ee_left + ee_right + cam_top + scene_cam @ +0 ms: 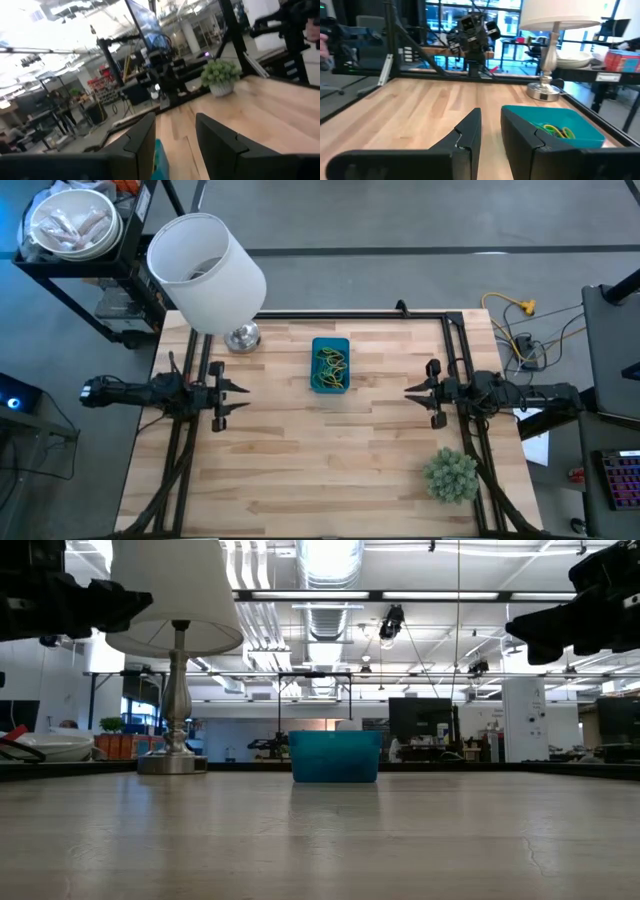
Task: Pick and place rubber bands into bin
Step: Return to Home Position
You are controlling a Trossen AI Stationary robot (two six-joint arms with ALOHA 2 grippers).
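While both arms hang at the table's [330, 465] side edges, left jaws and right jaws parted and empty, the rubber bands [331, 366] lie inside the bin [330, 340], mid-table near the lamp [205, 265]. A careless swing homeward could clip the bin or lamp.

Overhead straight down, low view level, wrists seemingly sharing bin [331, 342]

The desk [330, 450] is pale plank wood with a smooth matt finish, the bin [335, 758] smooth teal-blue plastic, the lamp base [242, 337] polished shiny metal, the lampshade [215, 280] matt white, and the green plant ball [450, 475] fuzzy.
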